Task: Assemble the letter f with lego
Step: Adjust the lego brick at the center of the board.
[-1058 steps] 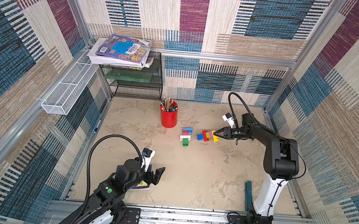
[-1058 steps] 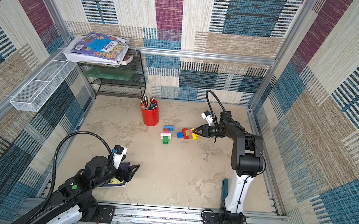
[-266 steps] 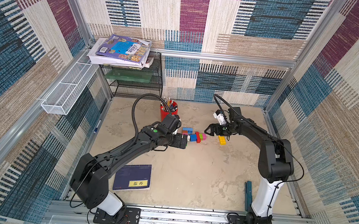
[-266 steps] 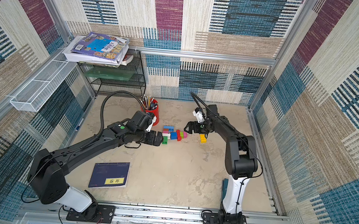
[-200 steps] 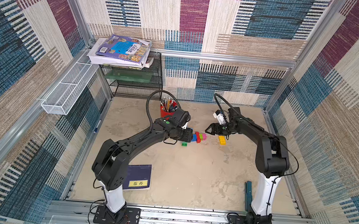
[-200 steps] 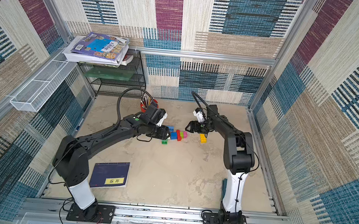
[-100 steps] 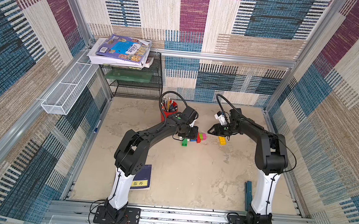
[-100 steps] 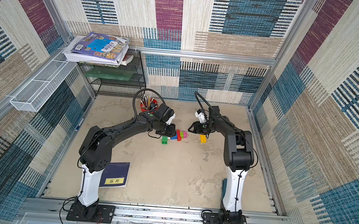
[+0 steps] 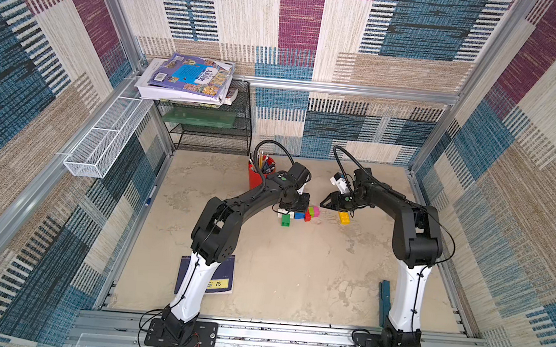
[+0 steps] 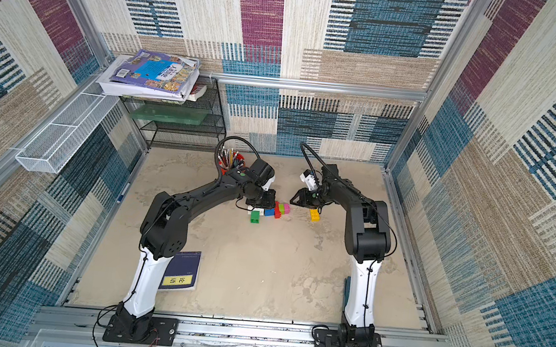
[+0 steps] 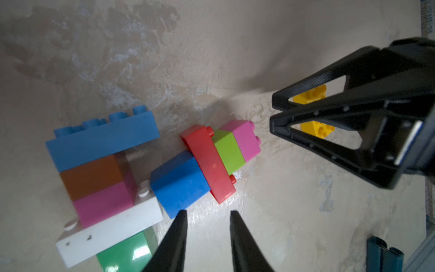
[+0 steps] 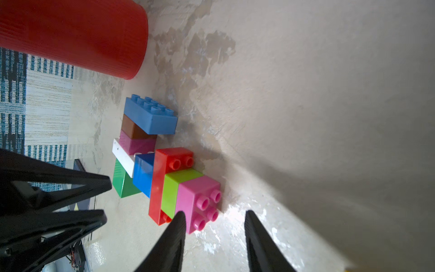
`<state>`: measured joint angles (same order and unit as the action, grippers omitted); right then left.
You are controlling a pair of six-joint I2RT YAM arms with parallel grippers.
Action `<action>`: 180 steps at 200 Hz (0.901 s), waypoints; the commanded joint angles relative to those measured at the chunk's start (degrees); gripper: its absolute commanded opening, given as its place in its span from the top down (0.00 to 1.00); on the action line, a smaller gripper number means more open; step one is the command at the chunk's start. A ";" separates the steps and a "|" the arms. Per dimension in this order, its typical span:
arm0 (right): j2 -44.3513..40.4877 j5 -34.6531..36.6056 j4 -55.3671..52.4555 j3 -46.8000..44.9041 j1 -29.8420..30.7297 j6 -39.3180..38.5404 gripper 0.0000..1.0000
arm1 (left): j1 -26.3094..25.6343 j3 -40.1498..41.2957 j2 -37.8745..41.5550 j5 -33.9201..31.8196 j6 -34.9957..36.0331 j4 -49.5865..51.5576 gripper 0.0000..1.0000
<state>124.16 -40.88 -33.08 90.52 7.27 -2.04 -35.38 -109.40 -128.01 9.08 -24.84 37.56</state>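
**Operator:** So, where did my lego sit in the top views?

**Observer:** Your lego lay in a tight cluster on the table, near the pencil cup. One yellow brick sat apart, below your right arm. Your left gripper hung right over the cluster, and your right gripper pointed at it from the opposite side.

**Operator:** And the left wrist view?

**Observer:** Your left gripper had its jaws a little apart on nothing, with bare table between them. One tip was just beside the blue square brick, and I could not tell whether it touched. That brick was joined to the red brick, a lime one and the pink brick, all lying on their side. The white brick of the other stack lay against it.

**Operator:** The right wrist view?

**Observer:** Your right gripper was apart too, and empty, with one tip at the pink brick.

**Operator:** What could have gone wrong from there?

**Observer:** Both stacks lay loose on their sides. I judged that a nudge from either tip could have slid or rolled them rather than seated any studs. You had both grippers aimed at one small piece, so their fingers could have collided. A squeeze across a joint could also have popped a brick off.
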 commanded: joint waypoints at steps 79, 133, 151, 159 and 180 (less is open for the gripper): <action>1.35 -1.39 -0.47 0.71 -0.03 -0.32 0.58 | 1.85 -8.99 -7.64 2.55 3.02 4.77 0.66; 1.35 -1.74 -0.61 0.71 0.40 -0.41 0.58 | 1.88 -9.09 -8.49 6.32 3.23 4.71 0.69; 1.35 -1.83 -0.89 0.58 0.66 -0.50 0.58 | 1.83 -8.83 -8.52 7.32 3.22 4.69 0.70; 1.28 -1.98 -0.93 0.51 0.73 -0.59 0.58 | 1.80 -8.63 -8.38 7.65 3.24 4.70 0.71; 0.93 -2.01 -1.07 -0.12 0.91 -0.68 0.58 | 1.72 -7.88 -7.96 8.70 3.07 4.58 0.72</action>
<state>125.47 -41.63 -34.37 90.78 7.92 -2.07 -33.56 -117.95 -136.29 15.40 -22.35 41.36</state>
